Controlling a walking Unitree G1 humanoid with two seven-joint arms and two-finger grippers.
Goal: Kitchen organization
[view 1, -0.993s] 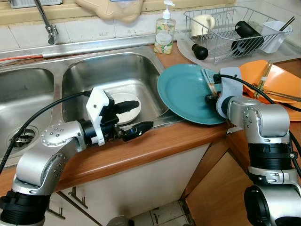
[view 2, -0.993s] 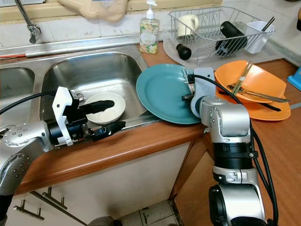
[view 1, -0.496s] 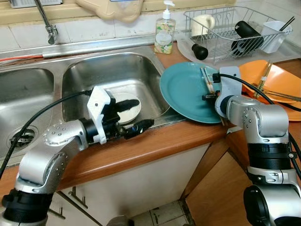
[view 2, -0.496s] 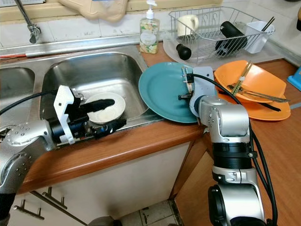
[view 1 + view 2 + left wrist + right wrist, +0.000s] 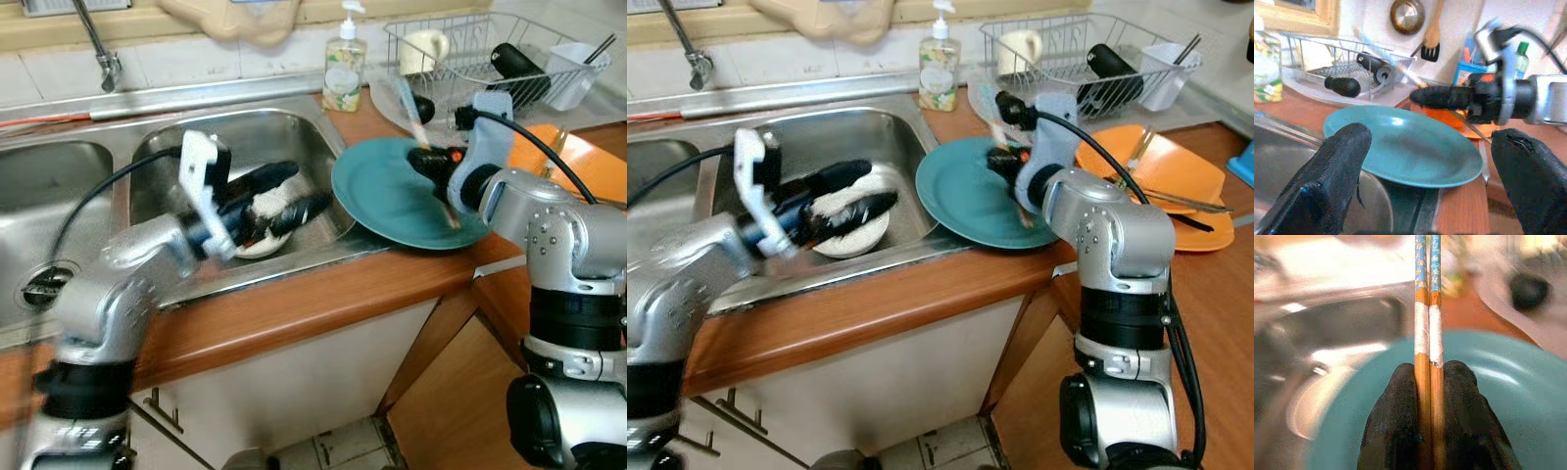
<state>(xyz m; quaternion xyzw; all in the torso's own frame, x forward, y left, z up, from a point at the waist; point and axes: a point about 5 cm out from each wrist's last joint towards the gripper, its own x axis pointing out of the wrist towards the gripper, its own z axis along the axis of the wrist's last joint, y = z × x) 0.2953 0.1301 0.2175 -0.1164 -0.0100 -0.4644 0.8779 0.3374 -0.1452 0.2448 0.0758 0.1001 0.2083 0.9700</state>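
Right wrist view: the right gripper (image 5: 1426,382) is clamped on a pair of chopsticks (image 5: 1425,308) above the teal plate (image 5: 1508,396). Best to keep them pinched parallel en route to the dish rack (image 5: 470,59). The left gripper (image 5: 289,196), fingers spread, hovers over the white bowl (image 5: 263,220) in the sink (image 5: 245,147).

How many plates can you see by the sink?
2: a teal plate on the counter edge beside the sink, and an orange plate under an orange bowl right of it. More may be hidden.
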